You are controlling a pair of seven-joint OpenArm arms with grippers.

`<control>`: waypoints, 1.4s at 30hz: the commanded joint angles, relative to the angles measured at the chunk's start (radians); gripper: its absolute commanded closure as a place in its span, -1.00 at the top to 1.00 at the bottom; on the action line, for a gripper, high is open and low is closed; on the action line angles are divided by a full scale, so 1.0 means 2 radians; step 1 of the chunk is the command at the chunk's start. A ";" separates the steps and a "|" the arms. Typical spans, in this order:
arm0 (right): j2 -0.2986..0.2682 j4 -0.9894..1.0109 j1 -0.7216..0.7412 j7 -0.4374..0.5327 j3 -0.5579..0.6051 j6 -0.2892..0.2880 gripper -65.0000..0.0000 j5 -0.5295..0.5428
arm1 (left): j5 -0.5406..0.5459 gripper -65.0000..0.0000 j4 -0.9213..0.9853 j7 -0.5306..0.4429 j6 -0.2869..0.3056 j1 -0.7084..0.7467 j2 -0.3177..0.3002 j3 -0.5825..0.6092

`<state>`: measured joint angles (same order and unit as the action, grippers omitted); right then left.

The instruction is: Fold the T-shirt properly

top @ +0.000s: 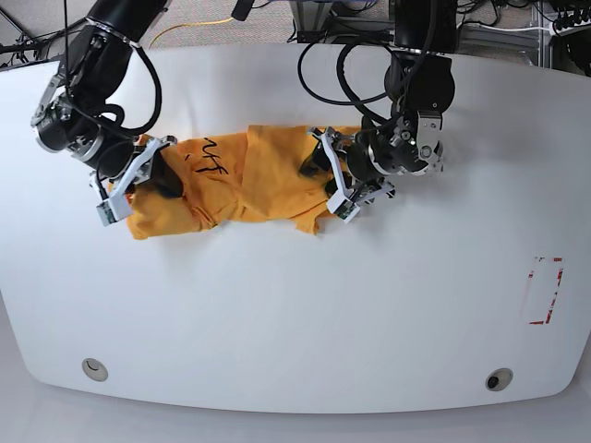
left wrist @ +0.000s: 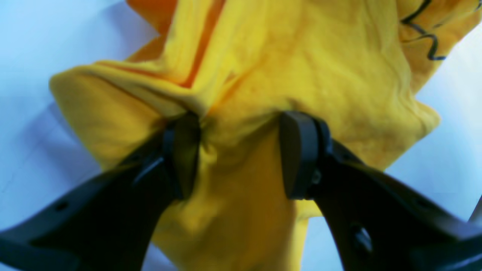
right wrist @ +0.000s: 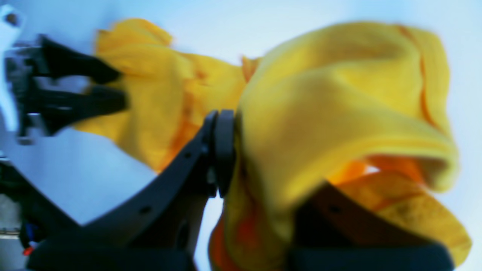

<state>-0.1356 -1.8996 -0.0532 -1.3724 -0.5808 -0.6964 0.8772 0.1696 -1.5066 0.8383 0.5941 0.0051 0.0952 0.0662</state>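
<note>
While the shirt lies bunched in a long band across the far half of the table, you've got one arm reaching in at each end. Your left gripper pinches a fold at its end, jaws part-open around cloth. Your right gripper clamps the lettered end.

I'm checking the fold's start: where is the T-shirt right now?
In the base view the T-shirt lies bunched on the white table, in its upper half left of centre, stretched between the right gripper and the left gripper.
</note>
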 commanded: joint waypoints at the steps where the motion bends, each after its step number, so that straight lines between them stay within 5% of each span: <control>1: 0.016 -0.013 0.003 0.008 0.015 -0.001 -1.00 0.012 | -0.004 -0.03 -0.001 0.015 -0.008 0.000 0.009 0.002; 11: 0.087 -0.007 0.002 0.008 0.089 -0.001 -1.00 0.010 | -0.004 -0.03 0.000 0.015 -0.008 0.004 0.026 0.002; 23: 0.103 0.073 0.020 0.024 0.137 -0.001 -1.00 0.010 | -0.002 -0.03 -0.002 0.014 -0.008 0.005 0.027 0.002; 30: 0.101 0.104 0.037 0.046 0.141 -0.001 -0.13 0.010 | 0.002 -0.03 -0.004 0.014 -0.006 0.005 0.030 0.001; 35: 0.100 0.104 0.038 0.056 0.175 -0.001 0.46 0.009 | 0.069 -0.04 -0.005 0.014 -0.006 0.004 0.026 -0.014; 42: 0.100 0.105 0.039 0.071 0.190 -0.001 0.53 0.009 | 0.166 -0.03 -0.073 0.015 -0.006 0.008 0.008 -0.101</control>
<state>0.0692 -1.6749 0.0090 -1.2346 -0.2028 -0.6926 0.8906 0.4271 -1.5841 0.9005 0.5827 0.0387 0.1253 -0.1043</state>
